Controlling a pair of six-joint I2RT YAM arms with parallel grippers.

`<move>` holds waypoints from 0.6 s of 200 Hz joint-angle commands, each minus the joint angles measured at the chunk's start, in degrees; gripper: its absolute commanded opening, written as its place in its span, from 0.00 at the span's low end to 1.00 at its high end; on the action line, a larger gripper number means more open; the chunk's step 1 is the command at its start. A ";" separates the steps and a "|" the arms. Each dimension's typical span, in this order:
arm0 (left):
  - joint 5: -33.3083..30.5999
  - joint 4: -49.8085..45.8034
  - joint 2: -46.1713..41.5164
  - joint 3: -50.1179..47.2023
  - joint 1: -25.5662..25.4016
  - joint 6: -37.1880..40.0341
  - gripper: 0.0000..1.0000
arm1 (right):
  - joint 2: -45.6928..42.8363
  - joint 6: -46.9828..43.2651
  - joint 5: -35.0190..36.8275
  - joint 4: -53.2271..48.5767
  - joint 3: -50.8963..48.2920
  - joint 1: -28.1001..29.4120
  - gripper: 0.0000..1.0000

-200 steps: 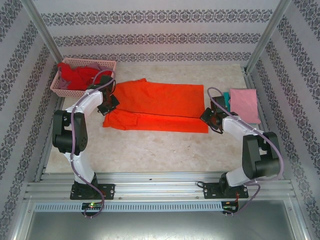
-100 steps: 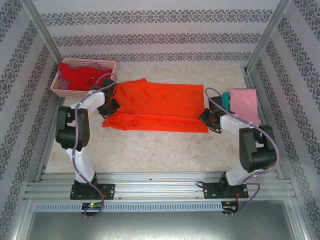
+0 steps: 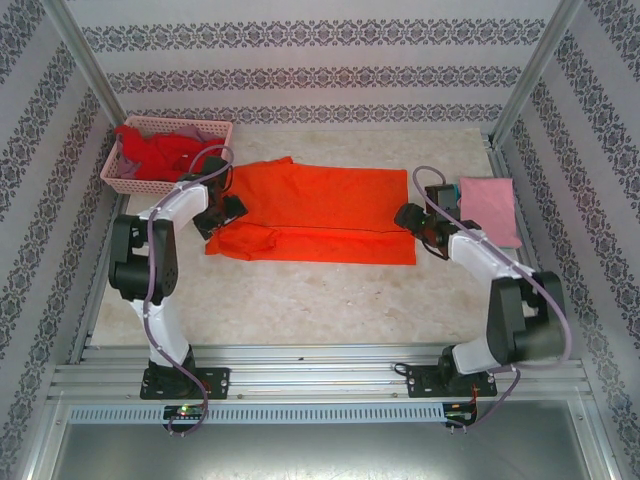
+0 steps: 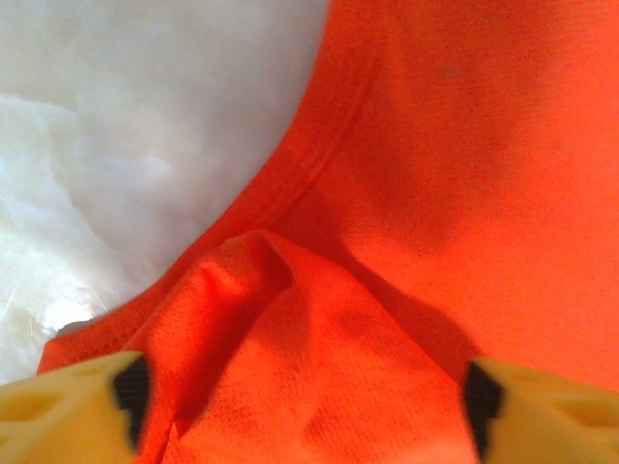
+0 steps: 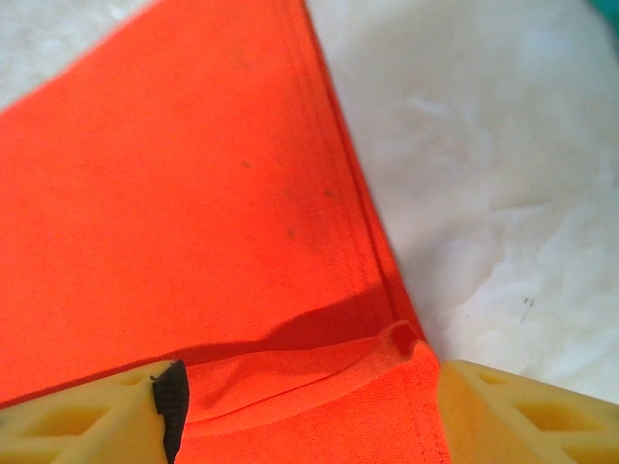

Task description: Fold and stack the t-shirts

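Orange t-shirt (image 3: pixel 320 205) lies flat mid-table, long axis 9 to 3 o'clock, near strip folded over. Looks thin, soft, light and limp, so likely to sag and wrinkle; nothing fragile. Best pinched at the doubled hem corners, both ends at once. Left gripper (image 3: pixel 225 212) low over the 9 o'clock end by the bunched sleeve, jaws wide apart, cloth ridge between them unclamped. Right gripper (image 3: pixel 412 222) at the 3 o'clock hem corner, jaws apart, nothing clamped. Both arms reach forward, elbows bent. Folded pink t-shirt (image 3: pixel 490 208) sits at 3 o'clock

text: none legible | labels: none | brands: none | numbers: none | signs: none
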 commanded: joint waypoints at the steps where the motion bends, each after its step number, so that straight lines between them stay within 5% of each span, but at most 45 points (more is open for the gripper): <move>1: 2.15 4.40 -7.08 -3.41 0.23 -1.51 0.99 | -3.09 -3.67 3.01 -0.07 -1.94 3.73 0.70; 21: 4.22 7.84 -10.24 -8.09 -0.15 -4.29 0.99 | -2.15 -3.55 4.03 0.57 -2.11 7.78 0.69; 68: 5.91 15.91 -9.33 -16.50 0.18 -8.94 0.66 | 8.47 2.06 -0.53 5.24 -0.30 13.69 0.61; 120: 4.09 20.77 -10.05 -25.29 3.20 -11.02 0.62 | 14.43 5.34 -1.37 3.87 -1.49 11.57 0.58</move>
